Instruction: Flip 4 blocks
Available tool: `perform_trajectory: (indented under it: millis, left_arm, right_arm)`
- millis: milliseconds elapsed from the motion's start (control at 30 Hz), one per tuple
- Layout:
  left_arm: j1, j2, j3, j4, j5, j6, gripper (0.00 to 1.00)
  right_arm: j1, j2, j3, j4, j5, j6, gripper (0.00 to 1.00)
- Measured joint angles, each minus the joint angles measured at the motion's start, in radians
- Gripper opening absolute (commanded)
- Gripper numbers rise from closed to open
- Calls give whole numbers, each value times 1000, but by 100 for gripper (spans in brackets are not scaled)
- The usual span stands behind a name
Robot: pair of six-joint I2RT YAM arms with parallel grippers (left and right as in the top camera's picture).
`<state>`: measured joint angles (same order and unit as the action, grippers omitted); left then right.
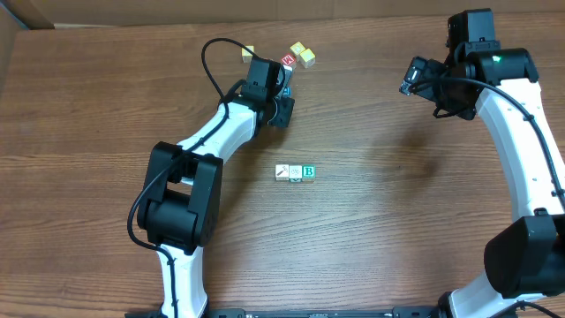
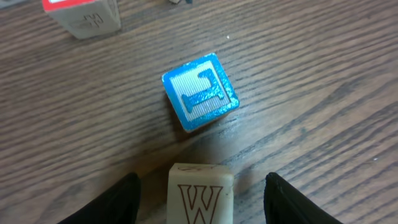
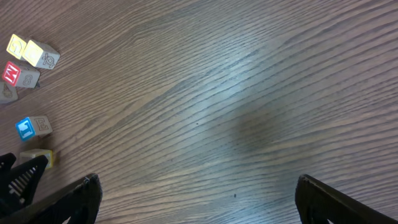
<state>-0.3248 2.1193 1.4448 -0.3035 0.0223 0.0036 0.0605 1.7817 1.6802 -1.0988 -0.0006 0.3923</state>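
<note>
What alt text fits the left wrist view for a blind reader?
A cream wooden block printed with a W sits between the open left gripper's fingers. Beyond it on the wood-grain table lie a blue-topped block and a red-topped block.

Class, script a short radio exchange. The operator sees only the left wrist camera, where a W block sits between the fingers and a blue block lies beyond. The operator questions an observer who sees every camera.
Operator: Besides my W block and its neighbours, are there blocks I can't see?
Observer: Yes. A row of three blocks lies side by side near the middle of the table.
Operator: What is the other arm doing?
Observer: The right gripper hangs open over bare wood, holding nothing.
</note>
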Motion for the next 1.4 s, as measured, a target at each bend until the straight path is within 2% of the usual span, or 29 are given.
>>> perform_trajectory:
  millis: [333, 533, 700, 1167, 1400]
  left_arm:
    - [0, 4, -47, 55, 0, -1, 52]
    - [0, 23, -47, 69, 0, -3, 41]
    - [0, 23, -47, 71, 0, -3, 24]
    - [0, 7, -45, 42, 0, -5, 25]
    - [0, -138, -45, -54, 0, -27, 27]
  right_arm:
    - [0, 0, 0, 0, 0, 0, 100]
    - [0, 0, 0, 0, 0, 0, 100]
    - [0, 0, 0, 0, 0, 0, 100]
    - [0, 0, 0, -1, 0, 0, 100]
    - [0, 0, 0, 0, 0, 0, 100]
